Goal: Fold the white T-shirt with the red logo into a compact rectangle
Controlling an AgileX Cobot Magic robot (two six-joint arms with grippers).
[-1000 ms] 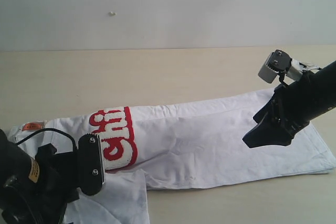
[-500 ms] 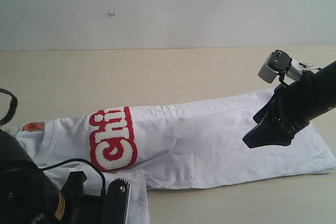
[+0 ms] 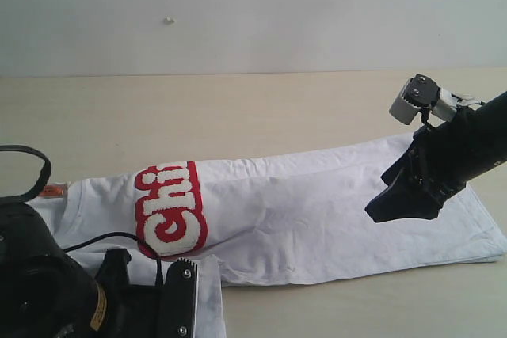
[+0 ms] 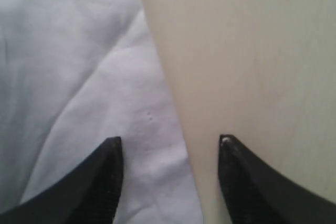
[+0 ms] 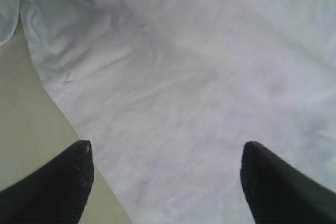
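Lengthwise-folded white cotton T-shirt (image 3: 317,219) lying as a long band across the pale wooden table (image 3: 238,108). Its red logo band (image 3: 170,211), with fuzzy white letters, sits toward the left end, and the small orange neck tag (image 3: 52,191) is at the far left. Over the last second the left gripper (image 4: 170,142) has drawn back from the logo, which it partly covered, to the near-left corner, so the lettering is now unobstructed. The gripper now sits over the loose white flap (image 3: 207,290) that juts from the near edge of the band, probably a sleeve. In the left wrist view its black fingertips (image 4: 111,153) stand apart and clamp nothing. One is above cloth and the other above bare table, so the flap's edge runs between them. The right gripper (image 5: 166,153) has not moved: it hangs above the hem end of the shirt, jaws likewise apart and empty. On this layout the lengthwise fold appears done. The protruding flap seems the next thing to tuck in before the band is folded crosswise into a rectangle.
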